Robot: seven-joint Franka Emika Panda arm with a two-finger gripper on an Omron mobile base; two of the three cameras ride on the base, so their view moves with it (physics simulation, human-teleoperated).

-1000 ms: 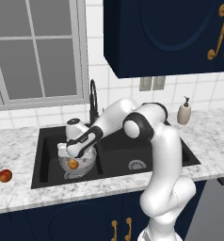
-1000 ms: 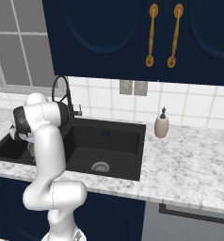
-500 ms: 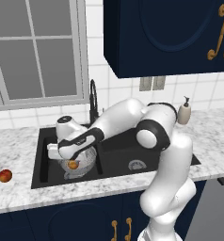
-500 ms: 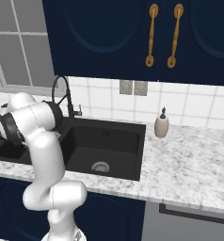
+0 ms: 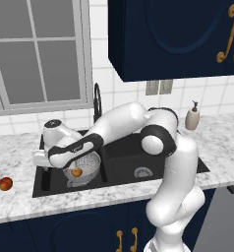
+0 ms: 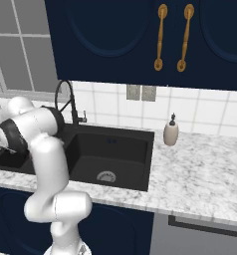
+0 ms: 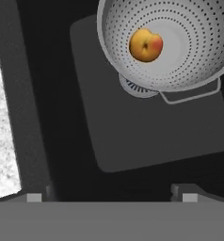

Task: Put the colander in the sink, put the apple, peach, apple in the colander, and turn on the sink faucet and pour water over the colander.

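Colander (image 7: 180, 44): silvery, perforated, upright in the left basin of the black sink (image 5: 120, 162), partly over the drain. Peach (image 7: 145, 45): orange-yellow, resting inside the colander bowl. Gripper (image 7: 111, 195): above the left basin's left part, fingers (image 7: 35, 197) spread wide, holding and touching nothing. Two red fruits (image 5: 0, 181): on the marble counter (image 5: 20, 202), left of the sink.

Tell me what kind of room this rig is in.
A rendered home kitchen, by the look of it: a black double sink with a faucet set in a marble counter, navy cabinets above, and a soap bottle.
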